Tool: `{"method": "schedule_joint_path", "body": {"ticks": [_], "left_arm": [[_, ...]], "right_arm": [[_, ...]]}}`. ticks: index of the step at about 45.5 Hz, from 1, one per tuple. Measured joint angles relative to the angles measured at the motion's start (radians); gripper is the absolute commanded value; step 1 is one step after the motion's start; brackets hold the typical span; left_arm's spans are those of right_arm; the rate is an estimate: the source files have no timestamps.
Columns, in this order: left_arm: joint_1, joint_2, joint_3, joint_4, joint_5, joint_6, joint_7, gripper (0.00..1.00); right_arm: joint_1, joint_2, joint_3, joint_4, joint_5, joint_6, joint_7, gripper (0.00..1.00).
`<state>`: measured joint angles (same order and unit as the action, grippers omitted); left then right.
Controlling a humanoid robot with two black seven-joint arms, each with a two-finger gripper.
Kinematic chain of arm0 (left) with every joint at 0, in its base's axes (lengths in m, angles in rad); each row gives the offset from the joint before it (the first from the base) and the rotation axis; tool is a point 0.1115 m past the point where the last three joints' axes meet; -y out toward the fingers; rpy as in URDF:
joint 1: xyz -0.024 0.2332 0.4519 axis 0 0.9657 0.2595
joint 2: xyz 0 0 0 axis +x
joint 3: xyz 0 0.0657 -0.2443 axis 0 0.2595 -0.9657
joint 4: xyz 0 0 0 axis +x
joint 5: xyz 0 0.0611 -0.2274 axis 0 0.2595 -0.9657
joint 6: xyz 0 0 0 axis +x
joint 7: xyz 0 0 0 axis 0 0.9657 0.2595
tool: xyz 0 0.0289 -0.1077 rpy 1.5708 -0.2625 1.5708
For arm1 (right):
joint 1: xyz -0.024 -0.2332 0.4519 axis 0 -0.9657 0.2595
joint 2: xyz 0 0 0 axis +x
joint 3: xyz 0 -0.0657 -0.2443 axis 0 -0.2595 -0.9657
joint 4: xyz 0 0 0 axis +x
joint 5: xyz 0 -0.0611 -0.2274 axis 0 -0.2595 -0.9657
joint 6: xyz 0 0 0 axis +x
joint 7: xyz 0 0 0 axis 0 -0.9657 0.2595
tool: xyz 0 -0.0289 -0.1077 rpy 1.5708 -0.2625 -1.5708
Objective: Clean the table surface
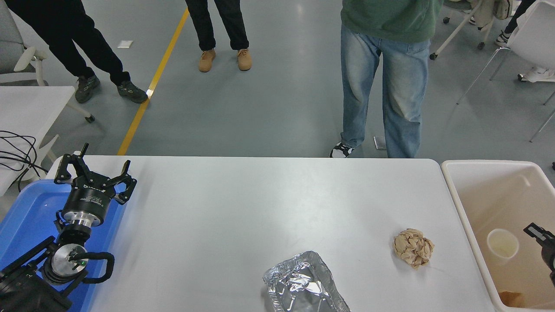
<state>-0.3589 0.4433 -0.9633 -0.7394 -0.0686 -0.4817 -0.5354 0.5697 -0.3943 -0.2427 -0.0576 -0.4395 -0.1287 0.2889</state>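
The white table surface [260,208] fills the middle of the view. A crumpled brown paper ball [413,248] lies on it at the right. A crushed foil tray [303,284] lies at the front edge. A white paper cup [503,245] lies loose in the beige bin [459,203] off the table's right end. My right gripper [540,236] is over the bin at the picture's right edge, mostly cut off, holding nothing. My left gripper [93,173] is parked open over the blue tray [26,216] at the lower left.
A person in jeans stands at the table's far edge [381,95]. Two more people stand farther back on the left. A smaller white table [30,104] with cables is at the left. A brown scrap [509,298] lies in the bin's near corner.
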Motion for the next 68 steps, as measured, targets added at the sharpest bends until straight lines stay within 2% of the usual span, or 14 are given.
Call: {"method": "schedule_joint_path", "body": {"ticks": [21, 34, 40, 55, 68], "left_arm": [[0.000, 0.000, 0.000, 0.000, 0.000, 0.000, 0.000, 0.99], [0.000, 0.000, 0.000, 0.000, 0.001, 0.000, 0.000, 0.99], [0.000, 0.000, 0.000, 0.000, 0.000, 0.000, 0.000, 0.99], [0.000, 0.000, 0.000, 0.000, 0.000, 0.000, 0.000, 0.99], [0.000, 0.000, 0.000, 0.000, 0.000, 0.000, 0.000, 0.99]], "right_arm": [[0.014, -0.002, 0.032, -0.012, 0.027, -0.011, 0.000, 1.00], [0.068, -0.015, 0.091, -0.012, 0.188, 0.018, 0.002, 1.00], [0.112, -0.036, 0.145, -0.010, 0.271, 0.103, 0.002, 1.00], [0.212, -0.111, 0.347, -0.012, 0.354, 0.428, -0.001, 1.00], [0.256, -0.136, 0.534, 0.026, 0.374, 0.517, 0.002, 1.00]]}}
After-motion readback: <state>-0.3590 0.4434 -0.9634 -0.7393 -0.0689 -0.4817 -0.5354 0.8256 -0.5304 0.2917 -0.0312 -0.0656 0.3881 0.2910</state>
